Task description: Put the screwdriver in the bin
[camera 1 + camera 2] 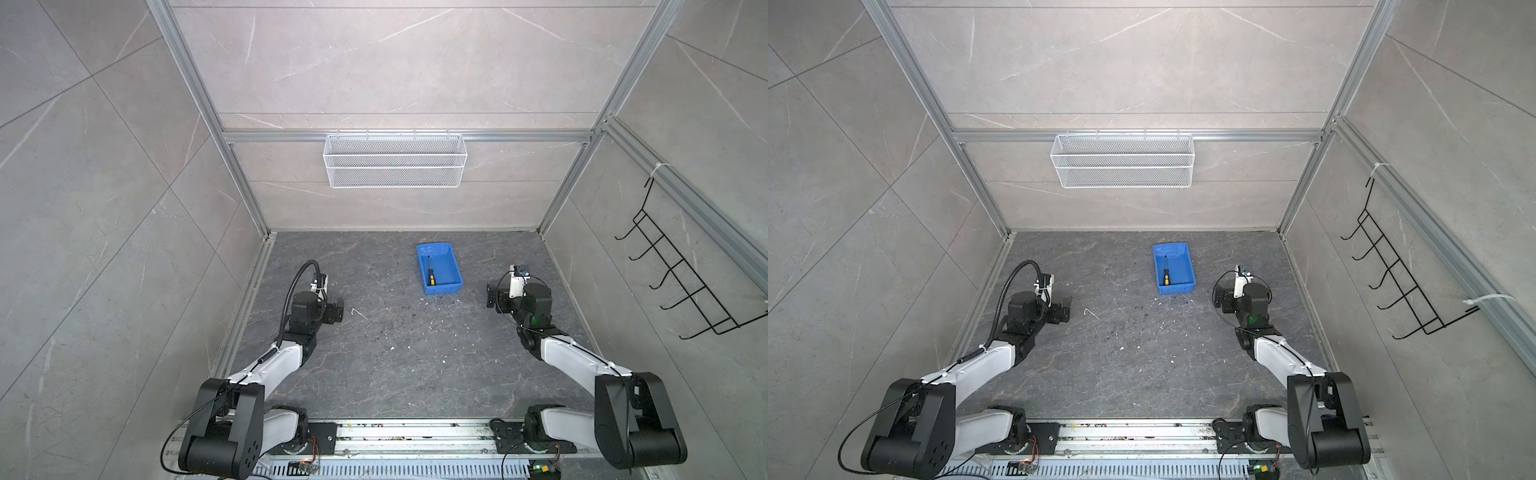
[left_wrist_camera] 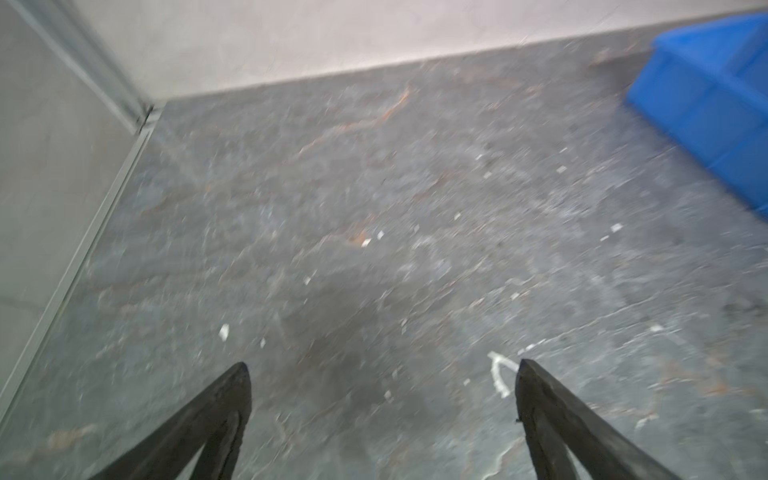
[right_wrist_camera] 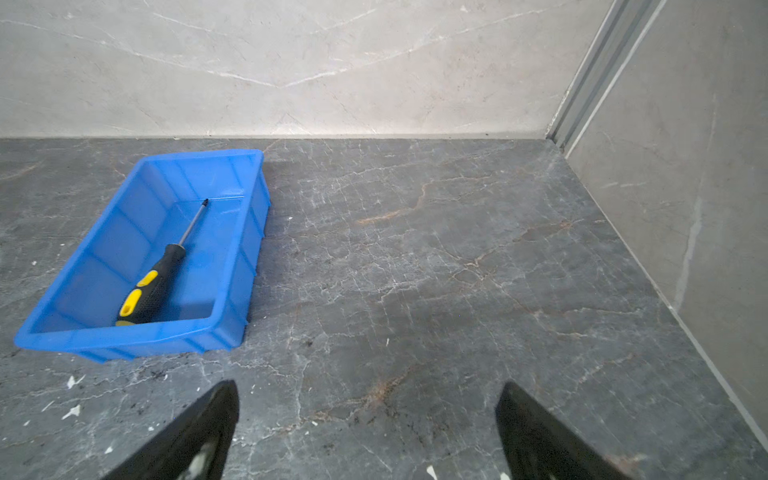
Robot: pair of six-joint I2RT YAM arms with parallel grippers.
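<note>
The blue bin [image 1: 444, 289] [image 1: 1177, 289] stands on the dark stone floor, right of centre and towards the back wall. Inside it lies the screwdriver [image 1: 431, 274] [image 1: 1166, 275], flat on the bottom, its black and yellow handle at the near end and its shaft pointing to the back. The right wrist view shows the screwdriver [image 3: 156, 282] inside the bin [image 3: 124, 340], apart from my right gripper [image 3: 368, 385] [image 1: 492, 296], which is open and empty beside the bin. My left gripper [image 2: 383, 365] [image 1: 337, 311] is open and empty over bare floor, far left of the bin [image 2: 706, 104].
A white wire mesh basket [image 1: 395, 160] hangs on the back wall rail. A black wire hook rack [image 1: 681, 270] hangs on the right wall. Aluminium frame posts mark the corners. White flecks and scratches dot the floor [image 1: 395, 332] between the arms.
</note>
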